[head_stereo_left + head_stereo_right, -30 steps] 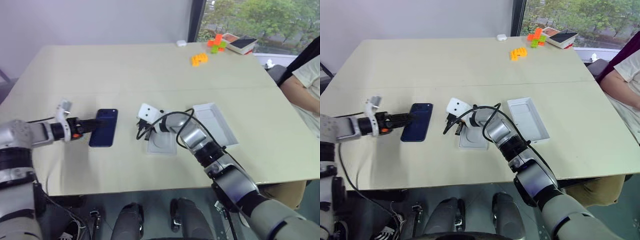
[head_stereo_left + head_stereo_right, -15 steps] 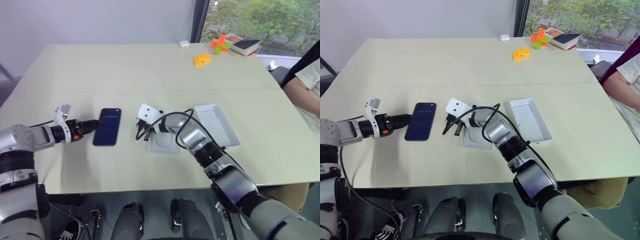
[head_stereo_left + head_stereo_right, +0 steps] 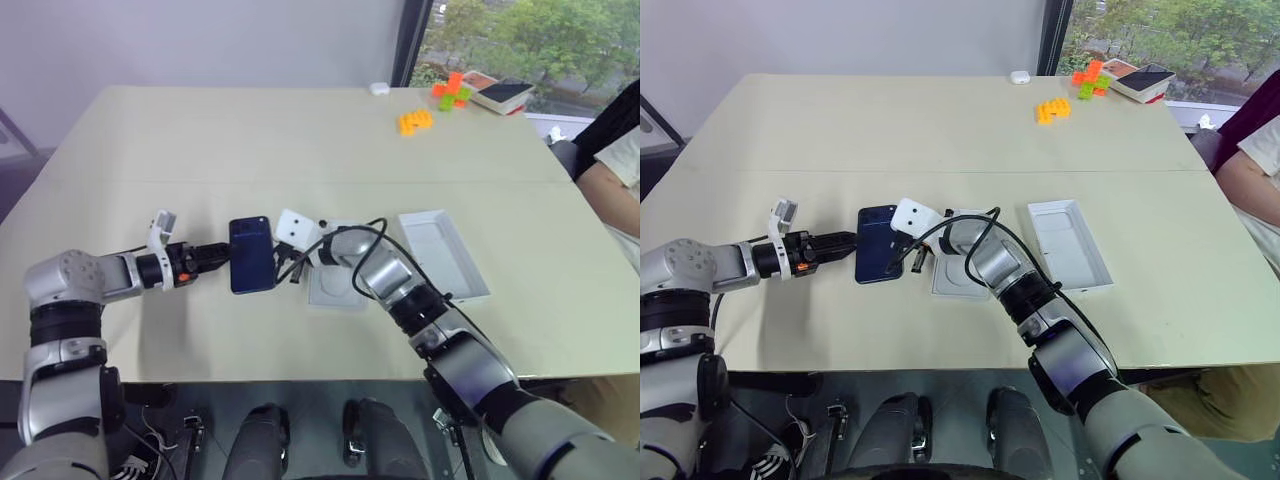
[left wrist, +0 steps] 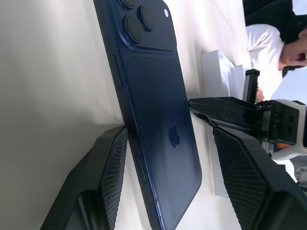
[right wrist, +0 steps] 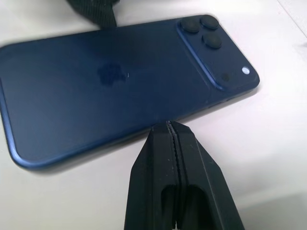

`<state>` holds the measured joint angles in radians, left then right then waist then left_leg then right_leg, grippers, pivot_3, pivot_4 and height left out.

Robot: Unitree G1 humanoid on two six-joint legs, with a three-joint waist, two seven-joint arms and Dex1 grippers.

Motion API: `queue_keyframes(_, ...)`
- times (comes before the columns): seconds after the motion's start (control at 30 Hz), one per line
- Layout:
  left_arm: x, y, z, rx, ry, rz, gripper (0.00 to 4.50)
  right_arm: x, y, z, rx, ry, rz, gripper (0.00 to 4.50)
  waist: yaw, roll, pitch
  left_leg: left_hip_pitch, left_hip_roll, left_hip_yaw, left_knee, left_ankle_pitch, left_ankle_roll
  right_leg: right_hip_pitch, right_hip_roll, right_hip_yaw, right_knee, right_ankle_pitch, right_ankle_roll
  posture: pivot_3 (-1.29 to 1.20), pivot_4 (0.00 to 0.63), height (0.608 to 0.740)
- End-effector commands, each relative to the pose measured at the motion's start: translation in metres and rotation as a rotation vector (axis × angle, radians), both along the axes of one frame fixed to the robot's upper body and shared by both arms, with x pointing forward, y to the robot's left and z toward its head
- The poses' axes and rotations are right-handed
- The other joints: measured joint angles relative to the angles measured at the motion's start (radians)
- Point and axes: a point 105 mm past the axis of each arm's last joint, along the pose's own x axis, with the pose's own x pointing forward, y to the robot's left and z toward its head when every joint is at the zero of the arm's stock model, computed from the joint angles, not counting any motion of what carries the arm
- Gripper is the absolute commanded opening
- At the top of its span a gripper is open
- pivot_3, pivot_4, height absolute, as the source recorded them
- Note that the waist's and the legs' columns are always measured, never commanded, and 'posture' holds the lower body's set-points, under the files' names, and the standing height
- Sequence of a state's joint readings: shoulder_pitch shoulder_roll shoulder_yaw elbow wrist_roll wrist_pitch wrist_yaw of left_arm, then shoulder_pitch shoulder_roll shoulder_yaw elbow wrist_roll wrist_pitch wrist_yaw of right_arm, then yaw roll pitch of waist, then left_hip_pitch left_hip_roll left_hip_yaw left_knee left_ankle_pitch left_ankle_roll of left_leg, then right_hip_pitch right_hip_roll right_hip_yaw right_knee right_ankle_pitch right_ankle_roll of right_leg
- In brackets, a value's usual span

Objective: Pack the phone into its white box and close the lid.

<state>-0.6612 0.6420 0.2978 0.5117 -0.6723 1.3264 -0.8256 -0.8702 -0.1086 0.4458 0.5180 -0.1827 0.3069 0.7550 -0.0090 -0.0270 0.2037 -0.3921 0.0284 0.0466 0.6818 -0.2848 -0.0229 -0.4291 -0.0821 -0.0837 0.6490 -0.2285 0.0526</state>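
Phone pushed toward frame centre
The phone has slid right since before; left gripper open at its left edge, gripping nothing; right gripper shut, empty.

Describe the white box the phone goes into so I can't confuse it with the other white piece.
On the beige table, look just right of the phone, under the right arm's wrist. The white box is the shallow tray there; the deeper, all-white lid lies open farther right.

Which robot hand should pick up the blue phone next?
The left hand, probably. Its open fingers already sit at the left edge of the slim dark navy-blue phone lying on the table. The right hand is shut, its tip just at the phone's edge.
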Motion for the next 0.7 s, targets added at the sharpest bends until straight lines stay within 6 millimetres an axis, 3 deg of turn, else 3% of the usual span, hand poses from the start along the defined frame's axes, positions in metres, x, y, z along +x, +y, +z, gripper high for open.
queue_keyframes(0.03,-0.004,-0.005,-0.015,-0.013,0.081,-0.004,3.00,0.001,-0.002,0.000,-0.050,-0.043,0.016,0.02,-0.002,0.000,0.000,0.000,0.000,0.000,0.000,0.000,0.000,0.000,0.000,0.000,0.000,0.000,0.000,0.00,0.150,0.740)
queue_keyframes(0.43,-0.003,-0.027,-0.008,-0.077,0.085,-0.021,3.00,-0.028,0.024,0.003,0.048,0.088,0.135,0.02,-0.002,0.000,0.000,0.001,0.000,-0.001,0.000,0.000,0.000,0.001,0.000,0.000,0.000,0.000,0.000,0.00,0.150,0.740)
queue_keyframes(0.7,-0.003,-0.038,0.004,-0.182,0.086,-0.036,3.00,-0.025,0.020,0.002,0.025,0.069,0.117,0.02,-0.004,0.000,0.000,0.001,0.001,-0.001,0.000,0.000,0.000,0.001,0.001,0.000,0.000,0.000,0.000,0.00,0.150,0.740)
